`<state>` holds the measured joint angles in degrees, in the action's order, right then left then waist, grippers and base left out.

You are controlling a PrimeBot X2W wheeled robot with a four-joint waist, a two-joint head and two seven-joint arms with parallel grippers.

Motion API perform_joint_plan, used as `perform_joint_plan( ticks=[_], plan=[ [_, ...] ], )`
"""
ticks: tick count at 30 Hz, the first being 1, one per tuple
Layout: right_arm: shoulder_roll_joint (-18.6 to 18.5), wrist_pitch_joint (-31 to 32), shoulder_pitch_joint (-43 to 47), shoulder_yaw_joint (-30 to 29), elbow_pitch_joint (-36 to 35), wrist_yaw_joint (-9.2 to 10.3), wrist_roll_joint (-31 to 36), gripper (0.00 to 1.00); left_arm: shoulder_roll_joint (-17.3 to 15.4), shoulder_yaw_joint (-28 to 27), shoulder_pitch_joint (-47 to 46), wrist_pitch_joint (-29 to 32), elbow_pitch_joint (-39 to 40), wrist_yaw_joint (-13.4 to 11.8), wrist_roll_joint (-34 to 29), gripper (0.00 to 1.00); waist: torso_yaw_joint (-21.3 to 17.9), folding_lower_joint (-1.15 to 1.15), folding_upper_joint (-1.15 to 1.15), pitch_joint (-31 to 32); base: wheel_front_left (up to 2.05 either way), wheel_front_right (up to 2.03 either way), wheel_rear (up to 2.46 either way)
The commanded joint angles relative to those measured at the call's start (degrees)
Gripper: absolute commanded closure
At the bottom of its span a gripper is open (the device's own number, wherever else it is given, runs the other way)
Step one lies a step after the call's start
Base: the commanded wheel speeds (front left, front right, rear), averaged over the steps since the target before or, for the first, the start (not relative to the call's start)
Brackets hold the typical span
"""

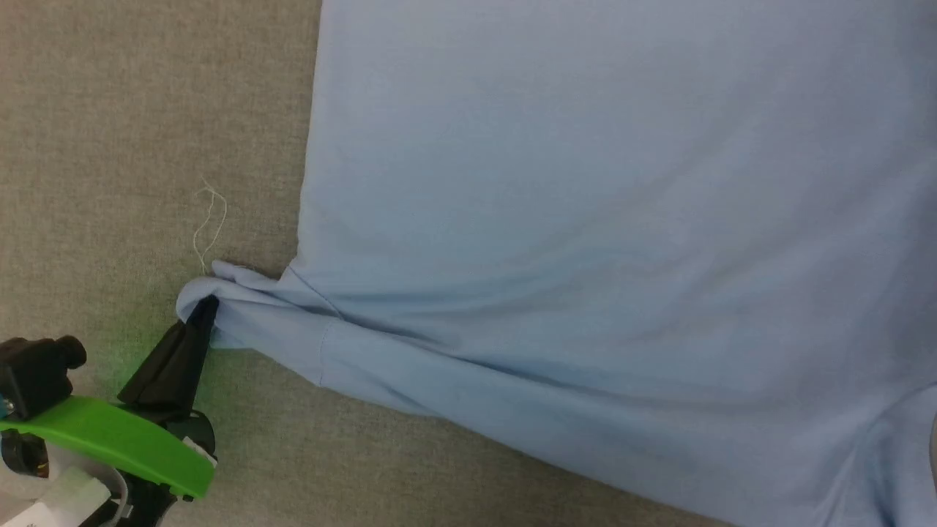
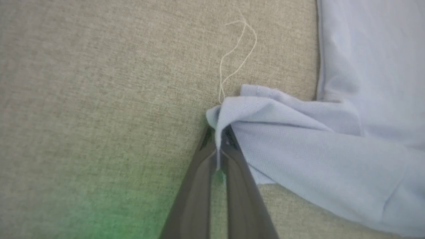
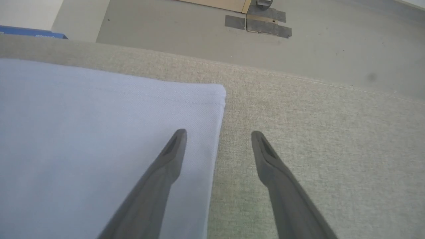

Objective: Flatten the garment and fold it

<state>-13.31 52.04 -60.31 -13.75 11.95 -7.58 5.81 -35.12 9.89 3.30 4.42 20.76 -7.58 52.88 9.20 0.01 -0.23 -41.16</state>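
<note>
**Tiny pinch on the sleeve tip: here's what worries me**

I'm driving this one remotely. My left tool is clamped shut on the very tip of the sleeve, and the cloth is bunched into a little knot around the fingers. The right tool is wide open and holding nothing. It sits astride the side edge near the hem corner, with one finger over cloth and one over bare counter. I can't tell if it's touching down.

The shirt is spread on the counter, and most of the body is lying smooth.

What could go wrong, as I see it:
- That bite is small. If I tug harder, the cloth could just pop out of the fingers.
- Creases fan out from the pinched sleeve into the body. Nothing is pinning the shirt, so more sideways pull might drag the whole thing and ruin the flat part.
- A loose thread lies just beside the sleeve tip and could snag on the tool.
- If the right tool closes where it is, it might catch only one layer or scrunch the edge.

My read on orientation is that the long axis runs away from the robot, with the hem at the far end and the shoulders at the near end. The sleeve points off to the robot's left, pulled out roughly across that axis at a slight slant. I can't see a collar, logo or button, so I can't say which face is up.
</note>
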Motion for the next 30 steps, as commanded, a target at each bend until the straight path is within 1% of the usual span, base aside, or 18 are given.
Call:
perform_joint_plan(
  ticks=[1,8,11,12,13,14,16,21,26,30],
  plan=[
    [-0.1,1.1,-1.3,0.2,-0.5,0.09,0.6,0.00,-0.4,0.2,-0.4,0.6,-1.2,-0.3,0.6,1.00,2.1,-0.01,0.23,-3.5,0.00,0.00,0.00],
    [-0.7,6.1,-2.0,2.0,-0.8,0.09,0.5,0.00,-0.6,0.0,0.0,0.6,-0.2,-0.3,1.0,1.00,1.9,-0.01,0.23,-4.5,0.00,0.00,0.00],
    [-1.0,8.8,-2.2,1.8,-0.1,0.09,-0.3,0.00,-0.7,0.0,0.2,0.6,-0.3,-0.3,1.1,1.00,1.9,-0.01,0.23,-4.3,0.00,0.00,0.00],
    [-0.8,9.8,-2.4,1.4,0.0,0.09,-0.7,0.63,-0.7,-0.1,0.2,0.6,-0.3,-0.3,1.1,1.00,1.9,-0.01,0.23,-4.3,0.00,0.00,0.00],
    [-0.8,10.7,-2.5,1.2,0.1,0.09,-0.8,0.98,-0.6,-0.1,0.2,0.6,-0.3,-0.3,1.2,1.00,1.9,-0.01,0.23,-4.3,0.00,0.00,0.00],
    [-0.9,11.8,-2.6,1.1,0.0,0.09,-0.9,1.00,-0.6,-0.1,0.3,0.6,-0.3,-0.3,1.2,1.00,1.9,-0.01,0.23,-4.2,0.00,0.00,0.00],
    [-1.1,12.8,-3.0,0.8,-0.6,0.09,-1.0,1.00,-0.6,-0.1,0.4,0.6,-0.5,-0.3,1.3,1.00,1.7,-0.01,0.23,-3.8,0.00,0.00,0.00],
    [-1.9,10.6,-3.6,0.8,-2.1,0.09,-1.0,1.00,-0.5,0.3,0.4,0.6,-1.0,-0.2,1.3,1.00,1.1,-0.01,0.23,-1.3,0.00,0.00,0.00],
    [-2.9,5.5,-3.7,0.4,-1.6,0.09,-3.0,1.00,-0.4,1.6,-0.3,1.3,-1.6,-0.6,0.5,1.00,-0.1,-0.01,0.23,4.4,0.00,0.00,0.00],
    [-5.0,4.5,-1.4,0.7,-1.0,0.09,-5.0,1.00,0.0,2.9,-0.7,2.3,-2.4,-1.6,-0.2,1.00,-1.7,-0.01,0.23,10.8,0.00,0.00,0.00]
  ],
)
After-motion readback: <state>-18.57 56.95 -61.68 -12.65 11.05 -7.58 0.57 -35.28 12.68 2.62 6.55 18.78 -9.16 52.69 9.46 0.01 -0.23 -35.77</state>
